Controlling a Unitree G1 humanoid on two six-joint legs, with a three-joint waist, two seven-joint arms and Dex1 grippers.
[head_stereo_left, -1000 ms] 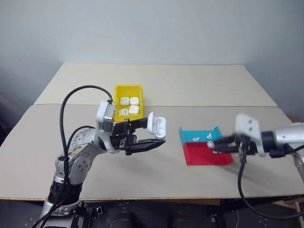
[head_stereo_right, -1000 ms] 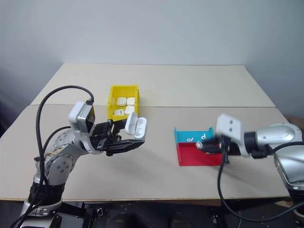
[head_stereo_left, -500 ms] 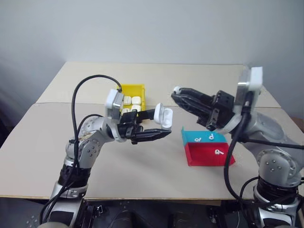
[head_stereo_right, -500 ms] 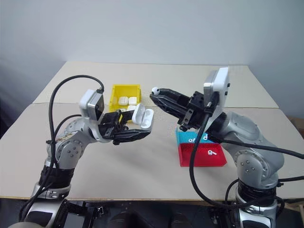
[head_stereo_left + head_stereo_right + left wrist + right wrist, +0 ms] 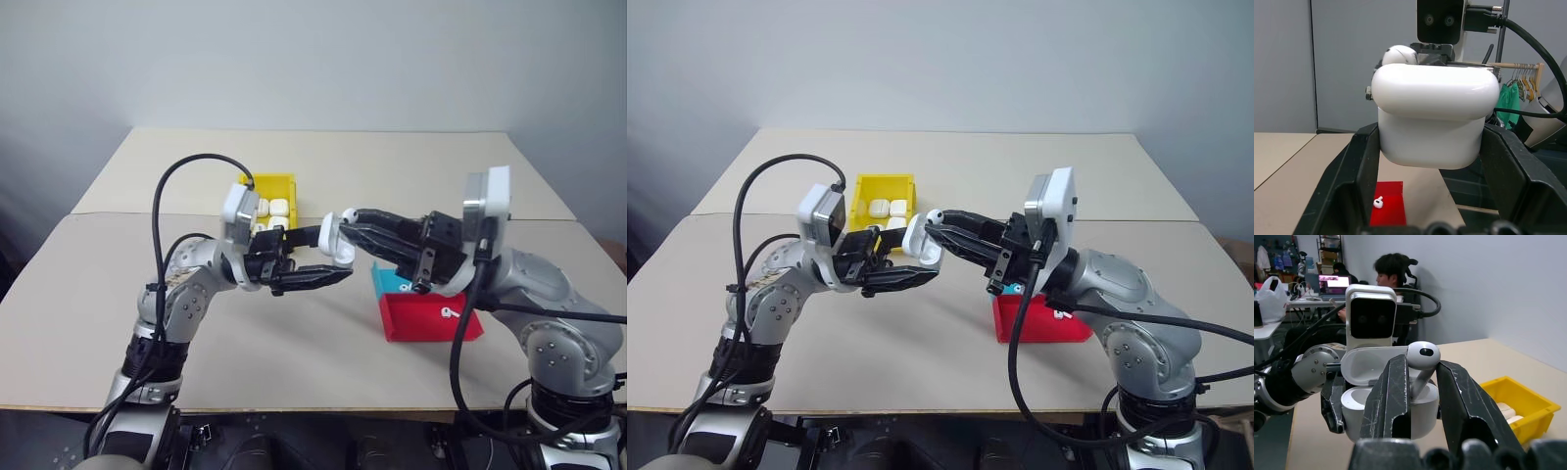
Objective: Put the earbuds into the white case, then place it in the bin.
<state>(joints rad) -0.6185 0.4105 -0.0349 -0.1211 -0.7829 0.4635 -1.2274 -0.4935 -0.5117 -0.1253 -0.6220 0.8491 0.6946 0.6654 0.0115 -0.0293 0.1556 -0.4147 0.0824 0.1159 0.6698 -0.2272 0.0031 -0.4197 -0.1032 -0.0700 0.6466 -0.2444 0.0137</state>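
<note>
My left gripper (image 5: 329, 257) is shut on the white case (image 5: 336, 242), which it holds above the table with the flip lid open. In the left wrist view the case (image 5: 1434, 117) sits between both black fingers (image 5: 1364, 161). My right gripper (image 5: 355, 221) reaches in from the right, shut on one of the earbuds (image 5: 1422, 357), stem down. The earbud hangs just over the case's open body (image 5: 1382, 401). Another earbud (image 5: 449, 313) lies in the red tray (image 5: 416, 325). The yellow bin (image 5: 257, 183) stands behind the left arm.
Several white cases (image 5: 271, 208) lie inside the bin. A teal tray (image 5: 390, 282) touches the red tray's far side, partly hidden by my right arm. The table seam (image 5: 568, 219) runs across behind them. A person (image 5: 1393, 271) sits in the background of the right wrist view.
My right arm has swung up and left from the red tray with an earbud, then come down to the open case. The left gripper has held the case almost still.
</note>
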